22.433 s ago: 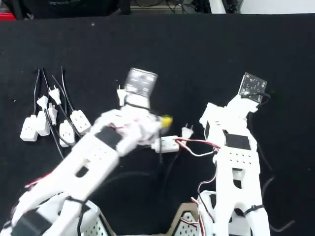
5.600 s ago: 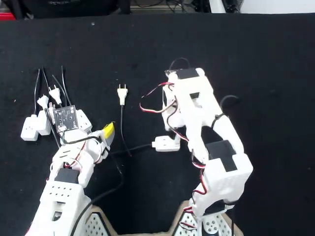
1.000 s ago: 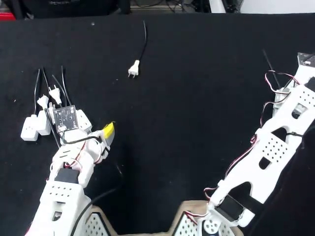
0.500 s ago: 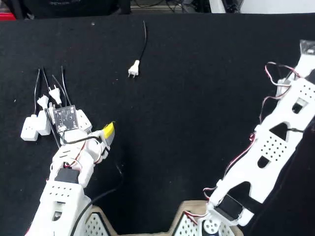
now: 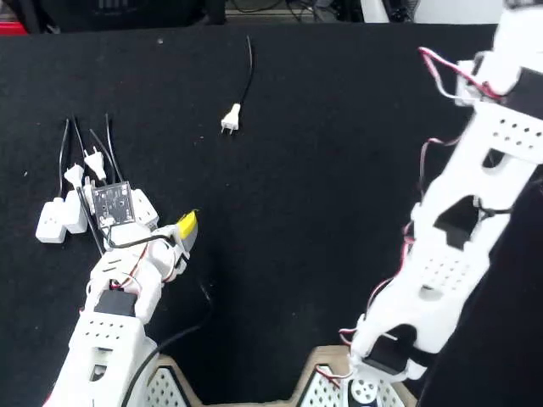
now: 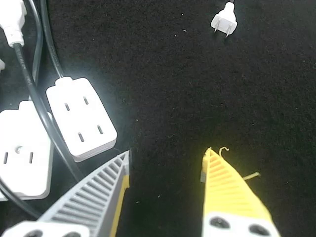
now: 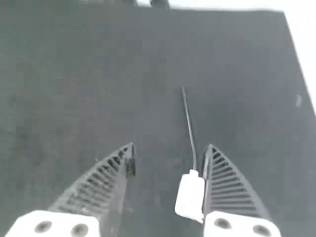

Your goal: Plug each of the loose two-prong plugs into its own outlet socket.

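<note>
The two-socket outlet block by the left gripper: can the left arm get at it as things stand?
Probably yes. The left gripper is open and close beside the outlet block; nothing covers it, though a black cord runs along one side.

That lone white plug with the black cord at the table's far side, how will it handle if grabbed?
The plug looks small, so probably light and stiff. Its thin cord lies curved, so it likely trails limply and may tug the plug sideways.

Black table (image 5: 339, 127) with a loose white plug (image 5: 230, 119) and clustered white outlet sockets (image 5: 49, 227) well apart
</note>
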`<control>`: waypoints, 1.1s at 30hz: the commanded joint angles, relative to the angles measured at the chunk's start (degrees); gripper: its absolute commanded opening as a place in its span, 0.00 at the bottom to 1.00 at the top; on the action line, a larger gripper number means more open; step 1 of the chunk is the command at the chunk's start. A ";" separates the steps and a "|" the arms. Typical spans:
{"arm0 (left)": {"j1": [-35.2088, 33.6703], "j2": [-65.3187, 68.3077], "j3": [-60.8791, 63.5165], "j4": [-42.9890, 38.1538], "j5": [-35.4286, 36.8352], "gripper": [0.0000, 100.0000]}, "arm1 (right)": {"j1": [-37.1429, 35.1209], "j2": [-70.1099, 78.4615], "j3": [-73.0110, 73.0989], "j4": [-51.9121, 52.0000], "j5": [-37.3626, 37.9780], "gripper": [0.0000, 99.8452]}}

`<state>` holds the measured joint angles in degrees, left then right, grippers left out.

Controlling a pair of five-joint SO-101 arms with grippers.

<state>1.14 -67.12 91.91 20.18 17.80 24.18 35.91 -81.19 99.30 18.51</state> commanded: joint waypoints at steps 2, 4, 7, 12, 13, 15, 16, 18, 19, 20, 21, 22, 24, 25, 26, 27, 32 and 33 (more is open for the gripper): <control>-5.14 -0.62 -9.19 7.91 -4.84 0.23 | -4.92 -16.66 9.71 1.93 -0.97 0.20; -6.90 0.09 -15.87 11.96 -8.00 0.23 | -5.89 -23.16 17.45 2.02 -0.97 0.20; -6.99 0.18 -22.90 10.90 -12.13 0.23 | -8.35 -35.30 32.31 1.93 -0.97 0.20; -1.45 6.42 -28.53 5.19 -16.97 0.24 | -14.42 -55.25 59.82 0.26 -0.88 0.20; 0.48 9.23 -29.32 4.48 -17.85 0.24 | -15.74 -59.03 65.80 -0.97 -0.88 0.20; 4.26 15.56 -30.73 2.73 -18.29 0.24 | -17.58 -66.24 77.93 -5.63 -0.88 0.20; 6.11 18.46 -31.43 1.58 -18.20 0.24 | -18.11 -69.67 83.91 -8.70 -0.88 0.20; 9.98 23.74 -32.13 -1.49 -18.20 0.24 | -18.11 -76.09 96.13 -15.74 -0.88 0.20; 11.65 25.93 -32.13 -3.78 -18.20 0.24 | -18.11 -78.81 101.58 -18.73 -0.88 0.20; 12.97 28.31 -32.04 -6.77 -18.11 0.24 | -18.11 -81.36 107.12 -21.27 -0.88 0.20; 14.02 30.42 -31.69 -10.11 -18.11 0.23 | -18.11 -83.56 112.04 -23.30 -0.88 0.20; 14.64 32.44 -31.52 -13.10 -18.11 0.23 | -18.11 -85.49 116.62 -24.97 -0.62 0.20; 14.81 35.69 -31.60 -16.62 -18.11 0.23 | -18.11 -88.40 123.74 -27.43 -0.44 0.20; 14.11 37.01 -31.87 -17.49 -18.11 0.23 | -18.11 -89.54 126.55 -28.48 -0.44 0.20; 13.14 38.15 -32.13 -18.20 -18.11 0.23 | -18.29 -90.59 129.10 -29.45 -0.44 0.20; 12.26 38.51 -32.13 -18.73 -18.55 0.23 | -18.46 -91.47 131.30 -30.51 -0.44 0.20; 2.42 36.31 -33.89 -18.81 -18.29 0.23 | -18.64 -92.62 139.65 -37.36 -0.88 0.20; 0.75 36.13 -35.03 -18.73 -18.20 0.23 | -19.25 -92.62 141.14 -39.03 -0.88 0.20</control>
<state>8.97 -29.05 63.16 2.42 -0.31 6.42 -55.08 55.69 66.59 17.89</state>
